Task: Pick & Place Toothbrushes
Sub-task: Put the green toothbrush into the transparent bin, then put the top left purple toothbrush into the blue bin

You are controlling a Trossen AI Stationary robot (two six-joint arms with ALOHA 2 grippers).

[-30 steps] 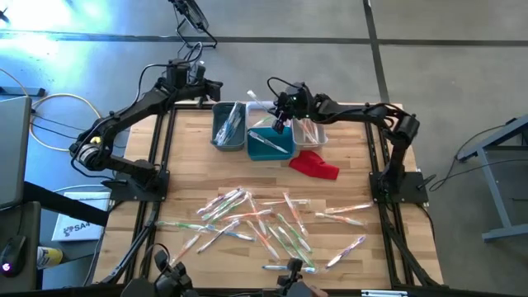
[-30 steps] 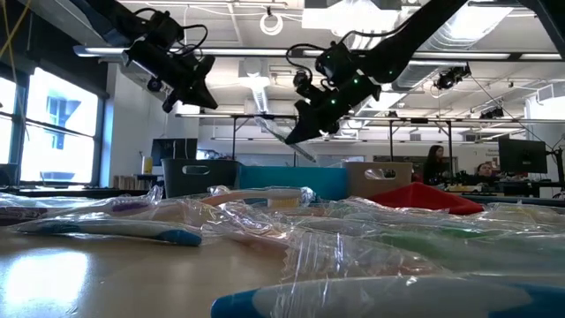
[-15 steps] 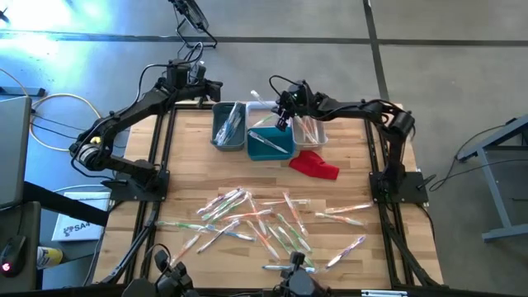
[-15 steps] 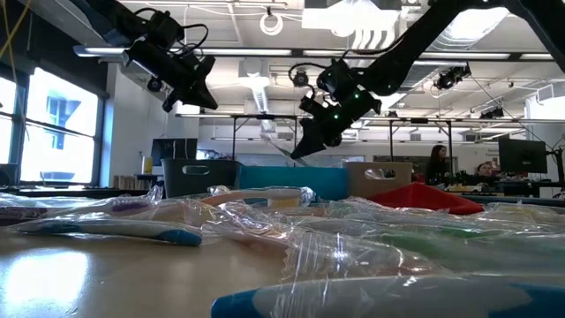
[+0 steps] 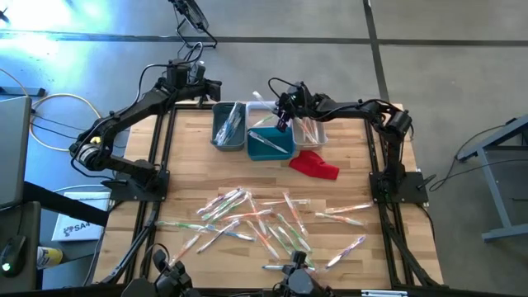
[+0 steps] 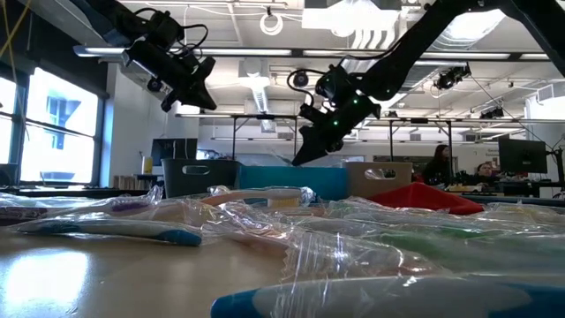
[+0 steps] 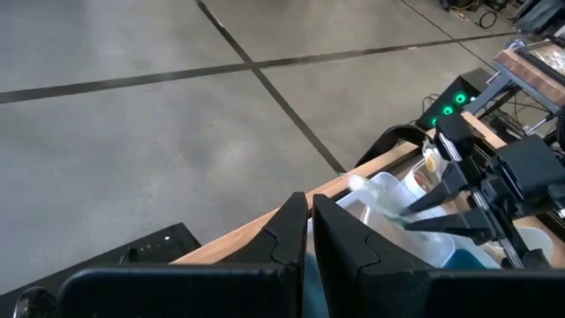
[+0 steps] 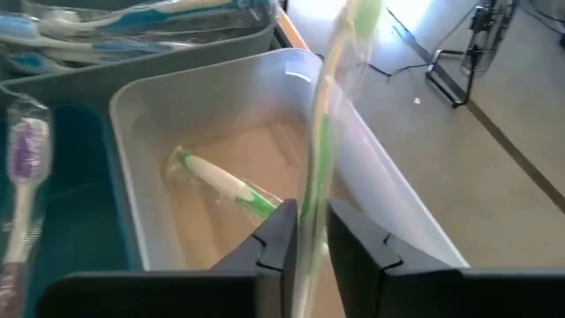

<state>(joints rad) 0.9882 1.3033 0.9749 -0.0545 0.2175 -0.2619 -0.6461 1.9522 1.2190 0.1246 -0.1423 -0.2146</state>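
The right tool [image 5: 283,120] hangs over the white bin [image 8: 393,190] that touches the far side of the teal bin [image 5: 269,145], at the back of the desk [image 5: 188,173]. Its fingers [image 8: 281,231] stand narrow, one on each side of a green toothbrush [image 8: 320,132] in a clear wrapper, which rises upright between them above the white bin's open top; whether the pads press the wrapper firmly cannot be told, but the brush is held up off the bin floor. Inside the white bin lies one other green-and-white brush [image 8: 221,182], flat on the bottom. The teal bin itself holds a brush with a purple head [image 8: 24,168], and the grey bin [image 5: 227,128], touching the teal bin on the left arm's side, holds several wrapped brushes with blue handles. A red cloth [image 5: 314,163] lies on the desk just beside the teal bin, on the right arm's side and a little nearer the front edge. The loose toothbrushes [image 5: 264,224] are scattered in a broad heap well in front of the teal bin, wrappers overlapping, handles in green, orange, blue and white. The left tool [image 5: 206,86] waits in the air beyond the grey bin, past the desk's back edge and well apart from the teal bin; its fingers are drawn together to a thin slit with nothing between them.
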